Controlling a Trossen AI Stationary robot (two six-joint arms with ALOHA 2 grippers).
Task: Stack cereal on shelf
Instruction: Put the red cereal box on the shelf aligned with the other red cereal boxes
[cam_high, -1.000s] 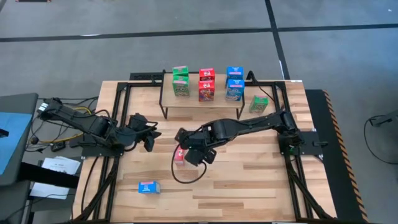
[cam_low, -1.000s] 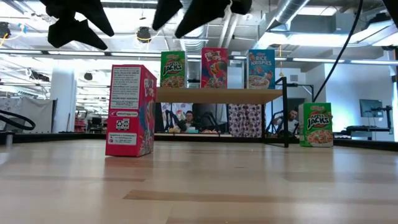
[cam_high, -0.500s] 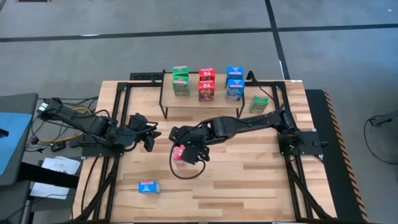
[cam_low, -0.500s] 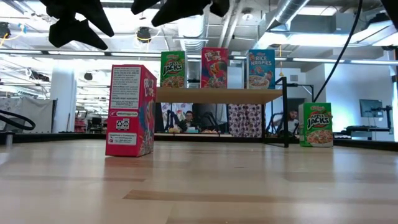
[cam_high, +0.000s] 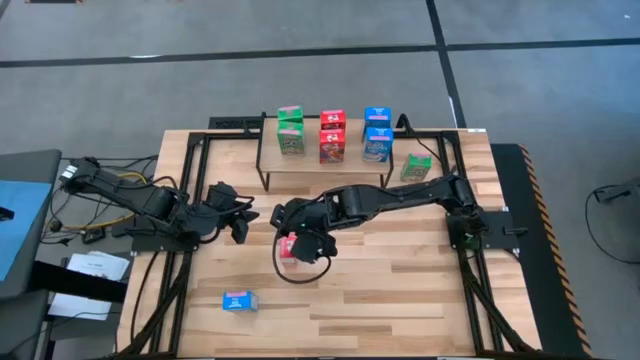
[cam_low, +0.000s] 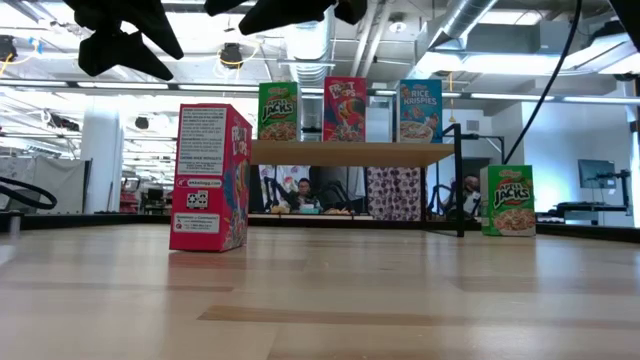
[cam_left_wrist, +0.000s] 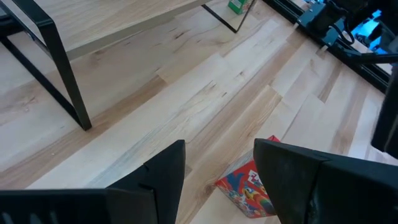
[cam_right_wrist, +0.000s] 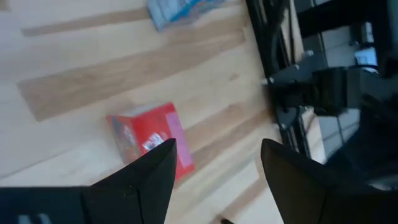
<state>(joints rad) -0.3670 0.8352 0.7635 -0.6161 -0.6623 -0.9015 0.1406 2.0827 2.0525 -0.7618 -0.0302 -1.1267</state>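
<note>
Glossy red cereal box (cam_high: 288, 247) upright, right gripper (cam_high: 303, 244) fingers open above, left gripper (cam_high: 243, 221) open

Around the slatted wooden table (cam_high: 400, 290) the floor (cam_high: 200, 60) is grey concrete crossed by dark lines. Beyond the table, the low view looks into a big open workroom with white pillars (cam_low: 100, 160), exposed ceiling ducts (cam_low: 470, 20) and strip lights. People sit at desks far back (cam_low: 300, 195), and a monitor (cam_low: 597, 175) stands off to one side.

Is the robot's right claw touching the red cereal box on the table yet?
Apart. The low view shows the right gripper hanging well above the red cereal box, with open space between them; its jaws are open.
</note>
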